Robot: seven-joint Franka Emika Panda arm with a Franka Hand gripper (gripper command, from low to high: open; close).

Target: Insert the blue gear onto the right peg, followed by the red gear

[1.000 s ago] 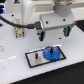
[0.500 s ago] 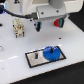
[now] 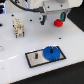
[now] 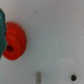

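Blue gear [image 3: 52, 53]: already seated flat on the grey plate [image 3: 35, 59], toward the exterior view's right end of it – near the table's front edge; peg beneath hidden by the disc, so seating depth not readable.

Red gear [image 3: 59, 22]: small bright-red toothed plastic wheel, lying toward the table's far edge, well apart from the plate; in the wrist view [image 4: 13, 41] seen against bare white table [image 4: 55, 30], centre hole showing dark.

Handling, as a judgement: hard moulded plastic, light, stiff, not fragile; toothed rim gives some bite, yet smooth faces likely slippery. Thicker body than the blue disc – enough flank for a side pinch. Best hold probably across the rim on opposite teeth, centre hole left free for the peg.

Pincer [image 3: 55, 17]: blurred under the white arm head, close above or right at the red gear in the exterior view; fingers spread apart. Contact with the gear not readable.

Gear relative to pincer: off to one side in the wrist picture, partly cut by the frame edge beside a dark green shape – not centred under the camera.

Left peg [image 3: 36, 56]: thin dark pin, bare, on the plate's other end.

Stage, judged: first gear done; red one awaiting pickup and placing on the bare peg beside the blue.

Risk: tilt on a loose pinch, hole missing the pin.
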